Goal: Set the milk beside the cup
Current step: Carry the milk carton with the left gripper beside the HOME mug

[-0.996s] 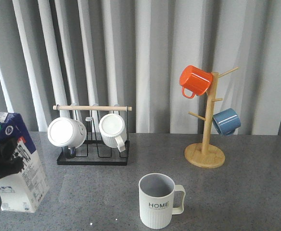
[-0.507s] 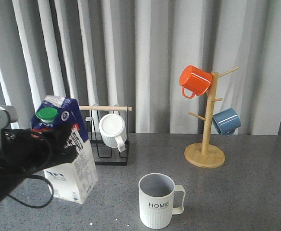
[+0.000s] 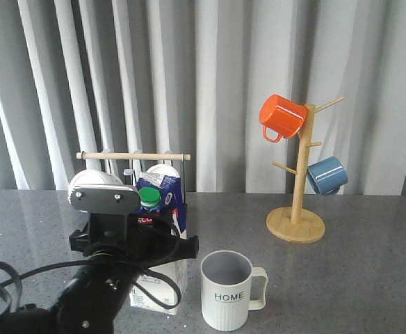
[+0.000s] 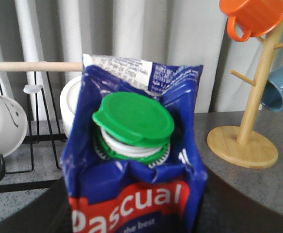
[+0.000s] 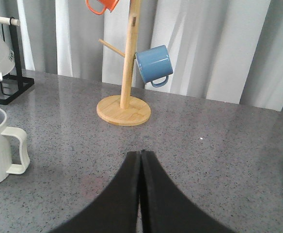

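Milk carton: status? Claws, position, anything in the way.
Left claw shut on milk, right claw shut, empty. Milk just left of the HOME cup; whether it's down, can't tell. Nothing between them.

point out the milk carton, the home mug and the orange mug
milk carton (image 4: 134,124): left wrist view, on its green cap
HOME mug (image 3: 225,298): front view, on its ribbed front
orange mug (image 3: 281,116): front view, on its side

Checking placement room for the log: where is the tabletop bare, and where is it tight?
Bare: the grey table right of the HOME cup, in front of the wooden mug tree. Tight: the milk, held by the left gripper, stands between the cup and the black mug rack behind it.
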Available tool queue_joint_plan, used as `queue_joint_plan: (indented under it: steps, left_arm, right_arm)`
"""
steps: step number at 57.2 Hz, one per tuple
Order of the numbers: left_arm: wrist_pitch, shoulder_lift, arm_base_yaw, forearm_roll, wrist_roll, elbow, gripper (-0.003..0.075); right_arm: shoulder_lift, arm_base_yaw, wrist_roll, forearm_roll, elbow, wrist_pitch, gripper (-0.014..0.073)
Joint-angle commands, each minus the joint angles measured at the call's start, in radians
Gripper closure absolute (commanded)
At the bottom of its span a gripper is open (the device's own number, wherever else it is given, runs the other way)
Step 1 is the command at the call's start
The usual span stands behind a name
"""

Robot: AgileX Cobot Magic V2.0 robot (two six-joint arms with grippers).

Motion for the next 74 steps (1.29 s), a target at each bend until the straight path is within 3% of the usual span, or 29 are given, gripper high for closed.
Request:
queue_joint_plan:
  steps: [1,14,29,42,74]
  left_arm:
    - [-0.140,-0.001,-0.021,-0.100,0.041,-0.053,0.0449]
    - [-0.171,0.052,-0.032,-0.135,0.061,-0.072,0.0449]
    - [-0.312,0.100,-0.110,-0.146,0.041,-0.087,0.0449]
    - [-0.339,0.123,-0.120,-0.216,0.040,-0.102,0.0449]
    - [-0.300,0.128,-0.120,-0.214,0.040,-0.102,0.0449]
  right_arm:
    - [-0.003,-0.007,-0.007,-0.010,-0.027,-0.072,0.0599]
    - [-0.003,-0.007,-0.007,-0.010,-0.027,-0.072,0.0599]
    - [-0.003,-0.007,-0.007,-0.010,-0.027,-0.072,0.0599]
    - [-0.003,-0.007,-0.007,-0.010,-0.027,-0.072,0.0599]
    - [-0.003,-0.007,-0.007,-0.010,-0.027,-0.072,0.0599]
